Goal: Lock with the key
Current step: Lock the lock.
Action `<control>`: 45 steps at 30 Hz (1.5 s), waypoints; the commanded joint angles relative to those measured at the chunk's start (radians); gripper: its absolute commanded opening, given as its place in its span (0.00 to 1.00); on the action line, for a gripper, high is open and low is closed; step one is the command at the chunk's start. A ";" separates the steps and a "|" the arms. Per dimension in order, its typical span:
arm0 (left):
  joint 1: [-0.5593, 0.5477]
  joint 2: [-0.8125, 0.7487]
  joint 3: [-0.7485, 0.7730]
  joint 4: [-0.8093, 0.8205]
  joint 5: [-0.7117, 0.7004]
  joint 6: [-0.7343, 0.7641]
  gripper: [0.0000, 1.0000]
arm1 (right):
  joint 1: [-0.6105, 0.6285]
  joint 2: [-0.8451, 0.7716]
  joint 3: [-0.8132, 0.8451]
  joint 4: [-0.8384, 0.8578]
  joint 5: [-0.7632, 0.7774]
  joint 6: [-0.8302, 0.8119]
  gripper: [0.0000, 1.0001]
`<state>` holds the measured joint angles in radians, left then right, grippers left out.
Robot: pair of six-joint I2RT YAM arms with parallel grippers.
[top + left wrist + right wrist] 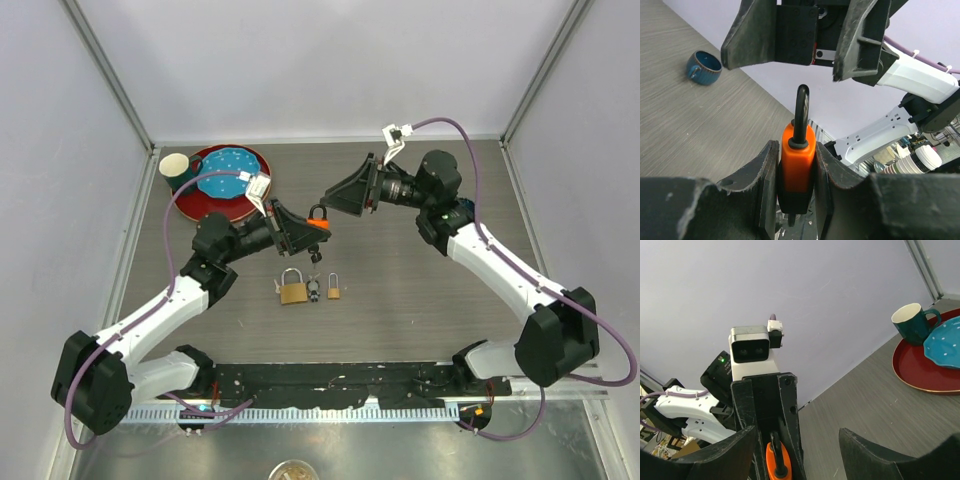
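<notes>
left gripper [797, 146]: clamped on the body of the orange padlock [797, 172], with the black shackle pointed away from the fingers
orange padlock: held clear of the table [420, 310], above its middle, between the two arms
right gripper [342, 194]: jaws spread wide, faced toward the shackle, nothing held
below the padlock: a brass padlock [292, 291], keys [314, 290] and a small padlock [333, 291] are laid in a row
far left corner: a red tray [196, 207] is seen with a blue plate [225, 172] and a dark mug [176, 169]

Both arms [150, 320] have white links [500, 270], black joints [95, 385], purple cables [168, 245] and black fingers [757, 180].
</notes>
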<state>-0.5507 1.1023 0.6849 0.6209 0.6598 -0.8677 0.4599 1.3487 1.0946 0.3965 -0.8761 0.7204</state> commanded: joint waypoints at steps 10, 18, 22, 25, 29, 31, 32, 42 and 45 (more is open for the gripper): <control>-0.002 0.004 0.053 0.103 0.032 -0.008 0.00 | 0.089 0.023 0.014 0.099 -0.040 -0.010 0.56; -0.002 0.008 0.061 0.100 0.035 -0.004 0.00 | 0.089 0.029 0.007 0.099 -0.050 -0.016 0.34; -0.002 0.005 0.061 0.102 0.037 0.001 0.00 | 0.089 0.023 -0.005 0.111 -0.040 -0.012 0.32; -0.003 0.004 0.064 0.105 0.040 0.001 0.00 | 0.091 0.023 -0.016 0.134 -0.040 0.005 0.33; -0.003 0.001 0.062 0.111 0.041 0.001 0.00 | 0.091 0.030 -0.028 0.166 -0.046 0.030 0.29; -0.002 0.004 0.061 0.112 0.040 -0.002 0.00 | 0.091 0.033 -0.029 0.182 -0.052 0.045 0.20; -0.003 0.002 0.061 0.114 0.040 -0.002 0.00 | 0.089 0.036 -0.029 0.186 -0.055 0.050 0.15; -0.002 -0.002 0.054 0.102 0.044 0.010 0.00 | 0.091 0.021 -0.016 0.189 -0.046 0.051 0.01; -0.002 -0.009 0.053 0.089 0.046 0.013 0.00 | 0.088 0.010 -0.007 0.176 -0.029 0.044 0.02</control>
<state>-0.5507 1.1210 0.7010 0.6617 0.7082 -0.8875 0.5468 1.3830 1.0595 0.5316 -0.9440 0.7540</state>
